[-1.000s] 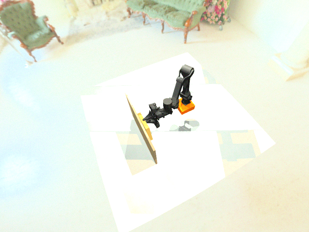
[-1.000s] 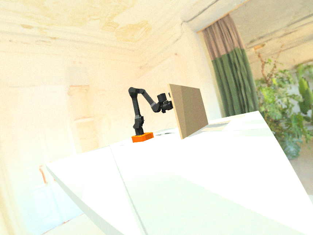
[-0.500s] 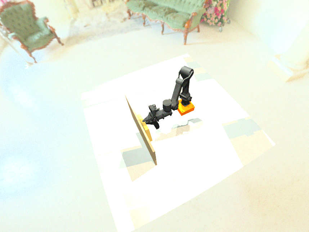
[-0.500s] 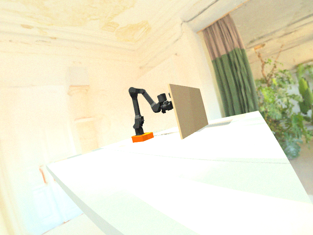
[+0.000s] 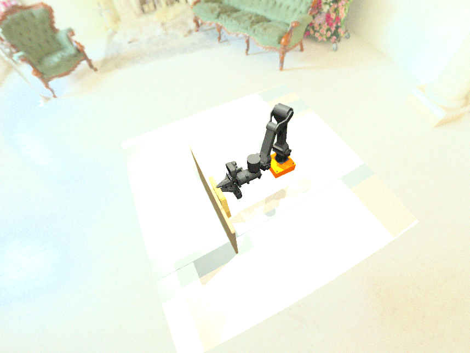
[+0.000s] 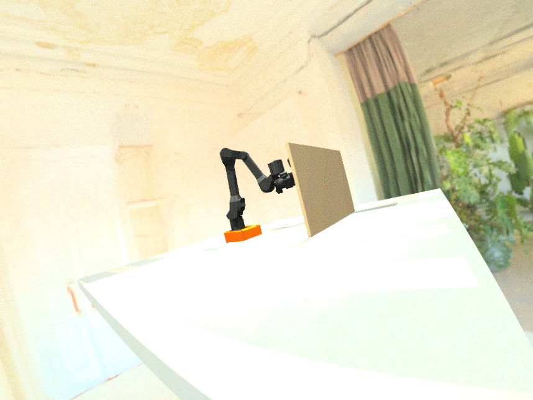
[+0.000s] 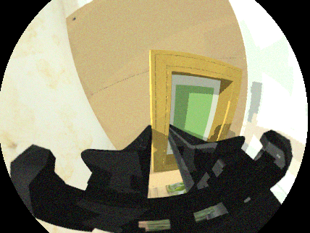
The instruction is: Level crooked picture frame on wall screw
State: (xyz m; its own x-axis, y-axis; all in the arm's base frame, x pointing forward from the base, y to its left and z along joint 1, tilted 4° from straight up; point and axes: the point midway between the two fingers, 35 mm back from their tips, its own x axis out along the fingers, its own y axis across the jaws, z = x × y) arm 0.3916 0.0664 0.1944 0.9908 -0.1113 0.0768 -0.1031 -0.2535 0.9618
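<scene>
The yellow picture frame (image 5: pixel 226 207) (image 7: pixel 160 83) with a green picture is against the tan wall panel (image 5: pixel 204 178) (image 6: pixel 325 189) (image 7: pixel 145 32). In the wrist view one bar of the frame runs down between my fingertips. My gripper (image 5: pixel 217 187) (image 7: pixel 158 127) is shut on that bar, one finger on the outer side and one inside the opening. The screw and the notched strip are hidden behind the frame. In the exterior view the panel hides the frame and the fingertips. I cannot tell from these views how level the frame is.
The panel stands upright on the white table (image 5: pixel 303 243) (image 6: pixel 275 301). The arm's orange base (image 5: pixel 282 168) (image 6: pixel 243 233) is on the table on the frame's side of the panel. A green sofa (image 5: pixel 262 22) and a green armchair (image 5: pixel 41 41) are far behind.
</scene>
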